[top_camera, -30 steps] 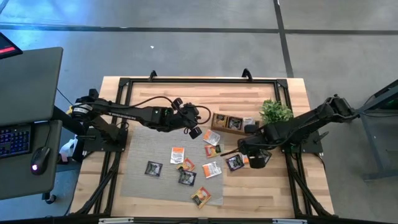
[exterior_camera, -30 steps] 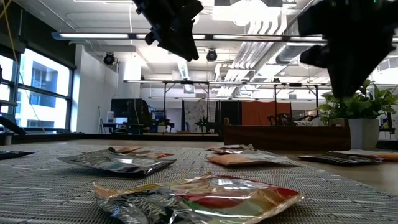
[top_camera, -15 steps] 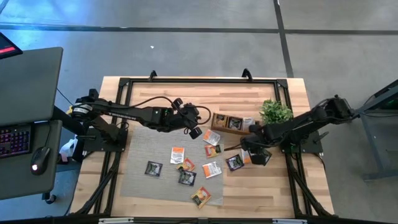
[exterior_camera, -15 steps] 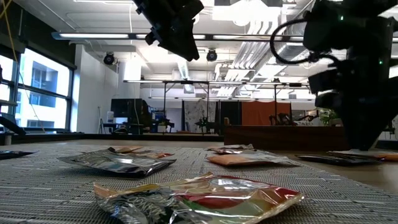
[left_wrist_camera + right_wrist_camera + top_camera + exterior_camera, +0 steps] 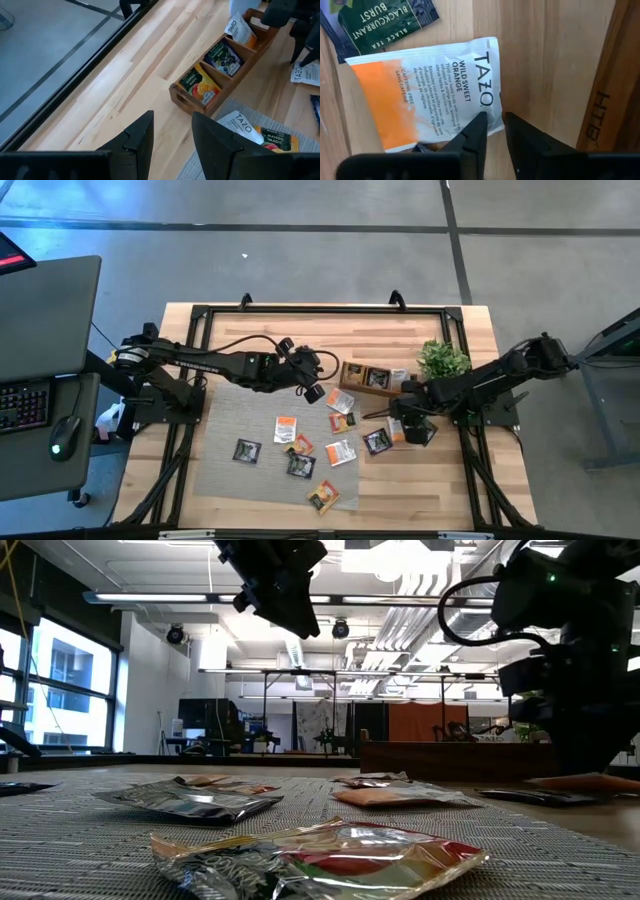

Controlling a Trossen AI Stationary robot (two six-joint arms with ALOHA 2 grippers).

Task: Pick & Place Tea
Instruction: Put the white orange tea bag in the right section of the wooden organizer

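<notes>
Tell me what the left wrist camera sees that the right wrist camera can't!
Only the left wrist view shows the long brown wooden tray's compartments, holding an orange mango sachet, a dark blue sachet and a white-and-orange sachet, plus the left claw, open above bare wood. Only the right wrist view shows the black Blackcurrant Burst sachet up close and the right claw, narrowly open at the edge of the white-and-orange Wild Sweet Orange sachet. Both show the light wooden tabletop.

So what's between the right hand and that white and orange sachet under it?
Nothing. In the right wrist view the right hand hangs directly over the Wild Sweet Orange sachet, fingers slightly apart at its edge.
</notes>
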